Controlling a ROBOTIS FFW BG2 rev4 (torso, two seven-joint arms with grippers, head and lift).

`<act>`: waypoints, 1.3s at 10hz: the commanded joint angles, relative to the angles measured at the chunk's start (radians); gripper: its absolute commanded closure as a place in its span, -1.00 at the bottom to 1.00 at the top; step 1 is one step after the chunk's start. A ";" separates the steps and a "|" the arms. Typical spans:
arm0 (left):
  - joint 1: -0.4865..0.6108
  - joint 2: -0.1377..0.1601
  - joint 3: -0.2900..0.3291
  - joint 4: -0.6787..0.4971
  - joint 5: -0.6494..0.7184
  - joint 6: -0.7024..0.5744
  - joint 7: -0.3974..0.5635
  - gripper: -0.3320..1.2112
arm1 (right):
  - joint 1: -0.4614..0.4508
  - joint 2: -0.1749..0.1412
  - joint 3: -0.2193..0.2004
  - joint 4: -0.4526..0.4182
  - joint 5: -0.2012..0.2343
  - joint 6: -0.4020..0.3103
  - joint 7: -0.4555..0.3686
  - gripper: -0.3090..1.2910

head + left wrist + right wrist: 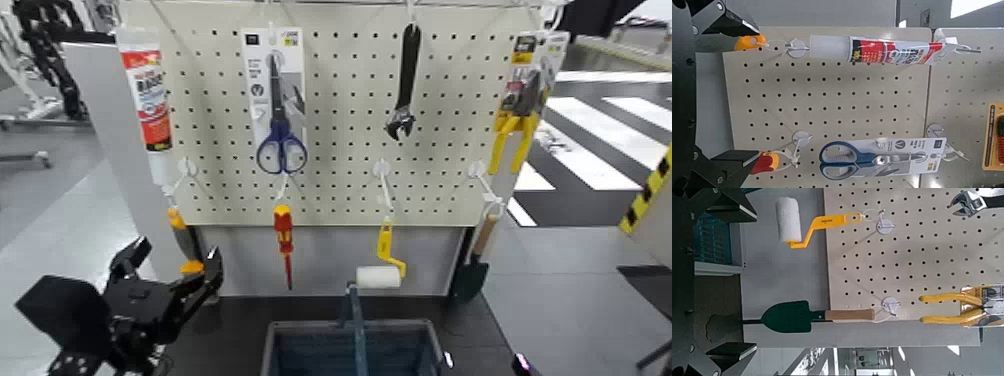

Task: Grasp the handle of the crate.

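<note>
Teal handle (353, 318) on crate (300, 350) shows only from the head; both pincers (172, 272) (731, 278) gape empty.

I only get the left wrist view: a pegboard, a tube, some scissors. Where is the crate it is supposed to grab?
Observer: The crate sits below the pegboard, its handle upright over the middle.
Operator: Is the left pincer on it?
Observer: No, the left pincer hangs to the crate's left, apart from the handle.
Operator: And the right one?
Observer: The right pincer is open, facing a paint roller and a trowel.
</note>
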 commanded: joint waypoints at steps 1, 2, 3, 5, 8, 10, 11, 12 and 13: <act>0.001 -0.002 -0.001 0.003 0.005 0.000 -0.001 -0.32 | 0.000 0.000 0.000 0.001 0.000 -0.002 0.000 -0.43; 0.001 -0.001 0.001 0.003 0.006 -0.001 -0.001 -0.32 | 0.000 0.000 0.000 -0.001 0.000 -0.002 0.000 -0.43; 0.001 -0.002 -0.001 0.003 0.009 0.000 -0.001 -0.32 | 0.000 0.000 0.000 -0.001 0.000 -0.002 0.000 -0.43; 0.001 -0.001 -0.002 0.004 0.035 0.029 -0.009 -0.32 | 0.000 -0.002 0.000 -0.001 0.000 -0.003 0.000 -0.43; -0.031 0.029 -0.021 0.064 0.241 0.164 -0.115 -0.32 | -0.005 -0.006 0.003 0.004 0.000 0.000 0.002 -0.43; -0.071 0.050 -0.021 0.103 0.365 0.293 -0.201 -0.32 | -0.006 -0.009 0.005 0.004 -0.002 0.003 0.002 -0.43; -0.085 0.055 -0.022 0.127 0.426 0.341 -0.231 -0.32 | -0.009 -0.012 0.006 0.004 -0.002 0.005 0.002 -0.43; -0.097 0.070 -0.030 0.155 0.502 0.376 -0.264 -0.32 | -0.011 -0.014 0.009 0.002 -0.002 0.008 0.002 -0.43; -0.128 0.096 -0.044 0.187 0.569 0.422 -0.322 -0.32 | -0.012 -0.015 0.009 0.004 -0.002 0.009 0.003 -0.43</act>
